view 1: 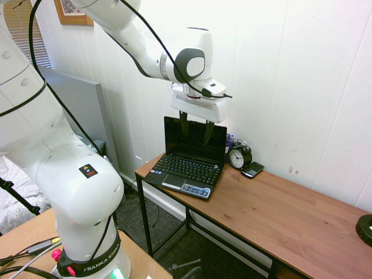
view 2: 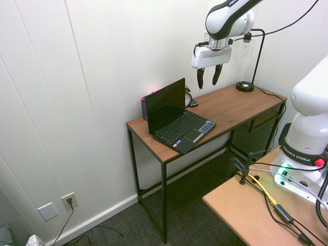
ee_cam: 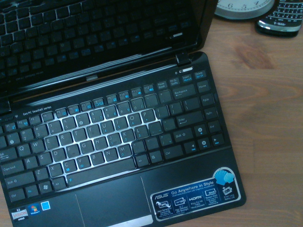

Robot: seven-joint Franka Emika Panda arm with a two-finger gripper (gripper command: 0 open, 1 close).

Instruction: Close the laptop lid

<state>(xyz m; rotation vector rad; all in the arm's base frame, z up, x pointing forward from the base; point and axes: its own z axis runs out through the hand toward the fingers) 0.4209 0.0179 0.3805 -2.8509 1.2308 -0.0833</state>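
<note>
White and bulky, the Franka arm point(view 1: 81, 180) fills the left of my first exterior view, its elbow rising and its wrist reaching over the wooden tabletop point(view 1: 279, 203). I have the fingers point(view 2: 200, 78) spread wide, pointing down with nothing between them, above the tabletop and clear of the laptop. The laptop lid point(view 1: 195, 139) stands open and upright on its hinge, dark glossy display facing the keyboard point(ee_cam: 90, 137); in my wrist view I can see the keys mirrored in it. The black ASUS Eee PC netbook point(view 1: 185, 174) sits at one end of the tabletop, set at an angle, stickers on its palm rest: a blue ASUS feature label point(ee_cam: 196, 194) at one corner, small Windows and Vision badges at the other. Near the lid's side I see a black twin-bell alarm clock point(view 1: 239, 156), with a BlackBerry-style T-Mobile phone point(view 1: 253, 169) lying just beside it. Behind the lid, a purple box point(view 2: 144, 108) shows partly. Farther along the tabletop stands a black desk lamp point(view 2: 245, 86).
</note>
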